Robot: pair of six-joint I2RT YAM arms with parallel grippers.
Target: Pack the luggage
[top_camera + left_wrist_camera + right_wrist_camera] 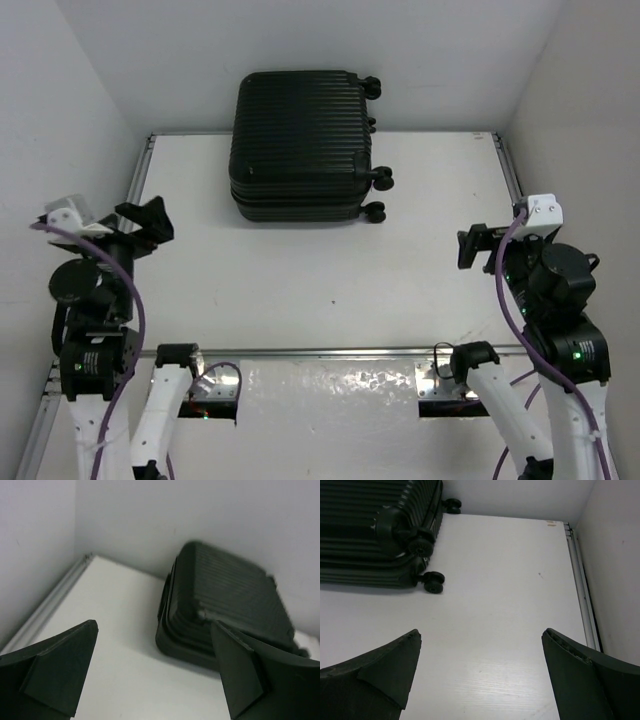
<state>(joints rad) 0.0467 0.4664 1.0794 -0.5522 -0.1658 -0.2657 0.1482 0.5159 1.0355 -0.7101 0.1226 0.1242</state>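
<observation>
The luggage (pixel 300 145) lies shut and flat at the far edge of the desk (pixel 300 300), a little left of the middle, its ribbed black shell facing up and its caster wheels (pixel 381 180) pointing toward the right edge. In the top view the left gripper (pixel 150 222) hangs by the left edge of the desk with its jaws spread and nothing between them, well apart from the luggage. The right gripper (pixel 475 246) hangs near the right edge, likewise spread and empty. Both are closer to the near edge than the luggage is. In the left wrist view the left gripper (pixel 154 627) is released, with one dark finger (pixel 60 675) low on each side of the frame and only white desk (pixel 115 630) between them. The luggage (pixel 225 600) sits beyond them toward the far wall, blurred, one rounded corner turned to the camera. In the right wrist view the right gripper (pixel 480 632) is also released, its two fingers (pixel 375 675) wide apart over bare desk (pixel 505 580). The luggage (pixel 365 530) fills the upper left corner, two of its wheels (pixel 434 582) resting on the surface, and a metal rail (pixel 582 595) runs along the desk's right edge beside the wall.
</observation>
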